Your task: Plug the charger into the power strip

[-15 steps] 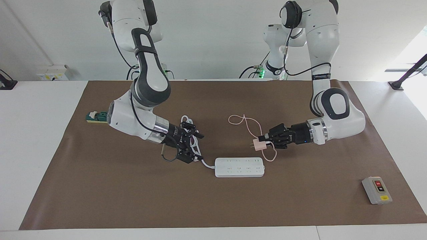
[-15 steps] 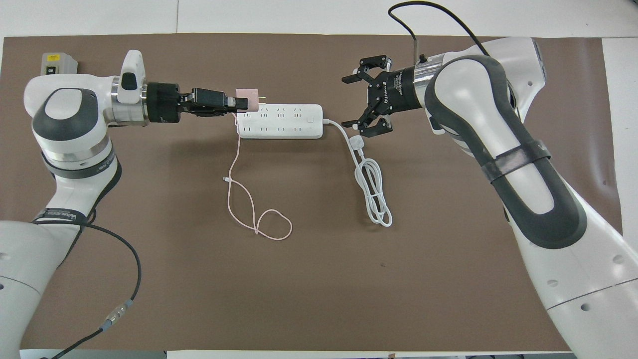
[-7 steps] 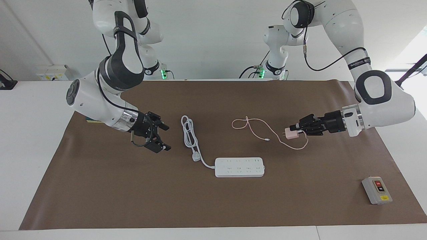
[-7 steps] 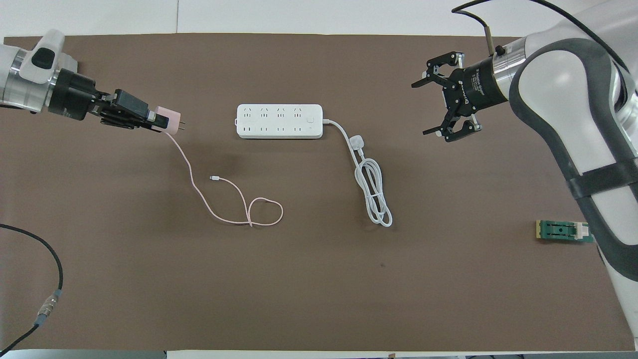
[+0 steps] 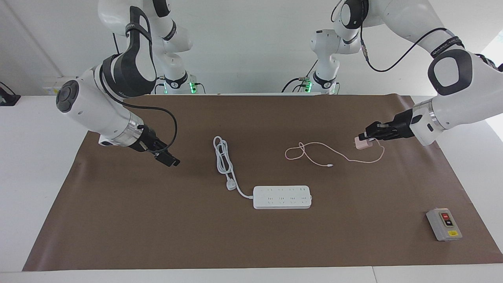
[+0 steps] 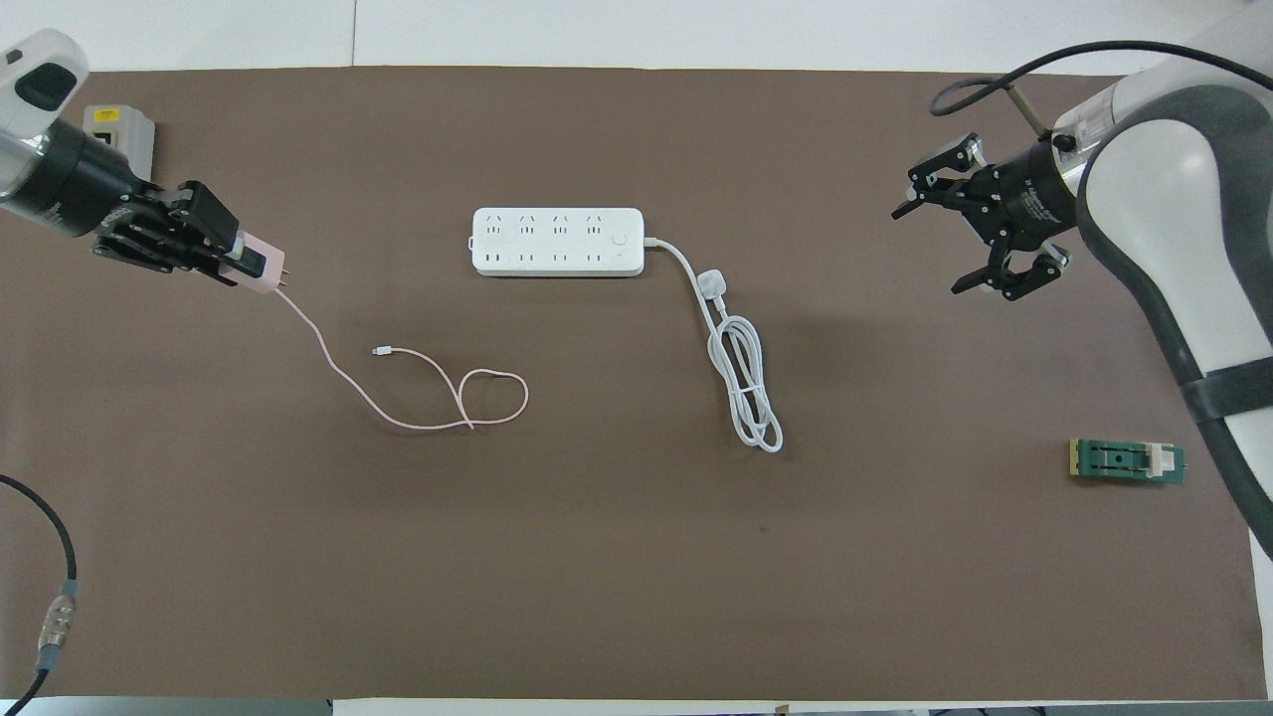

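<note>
The charger point(image 5: 362, 144) is gripped by the left gripper point(image 5: 367, 137) well apart from the power strip point(image 5: 282, 197), nothing's plugged yet, and the right gripper point(image 6: 970, 239) is held wide open.

The charger point(image 5: 362, 144) is a small pale pink cube, held up in the air over the mat at the left arm's end. Its thin pink cable point(image 6: 418, 398) trails down and makes a loop on the mat. The strip point(image 5: 282, 197), long, flat and white, lies mid-table with sockets up; its thick white cord point(image 6: 741, 378) is coiled beside it.
</note>
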